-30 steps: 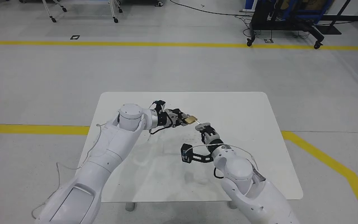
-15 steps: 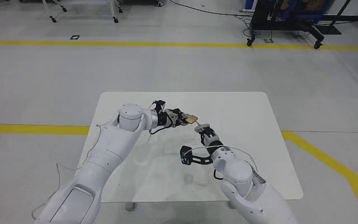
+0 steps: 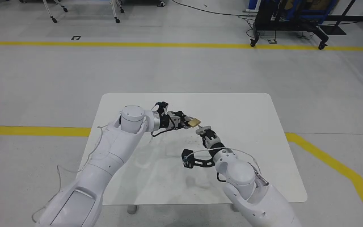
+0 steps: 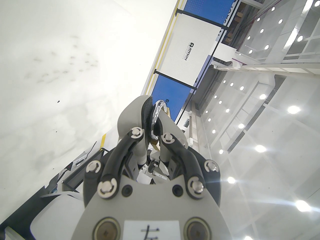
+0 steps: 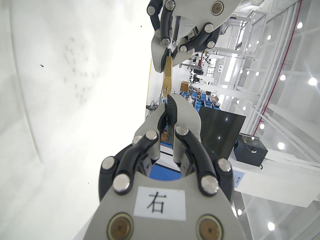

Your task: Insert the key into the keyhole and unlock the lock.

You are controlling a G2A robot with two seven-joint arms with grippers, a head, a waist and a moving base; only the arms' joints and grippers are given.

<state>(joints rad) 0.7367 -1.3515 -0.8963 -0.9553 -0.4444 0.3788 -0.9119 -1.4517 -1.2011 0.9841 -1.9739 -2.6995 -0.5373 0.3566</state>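
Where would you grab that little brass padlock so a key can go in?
Probably the shackle end, approached from opposite the keyhole, as the left gripper does. The lock is thin and flat, so fingers pinch its flat sides, leaving the keyhole end free toward the key in the right gripper.

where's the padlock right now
In the top view the padlock is over the middle of the table, clamped in the left pincer, with the key in the right pincer at its free end.
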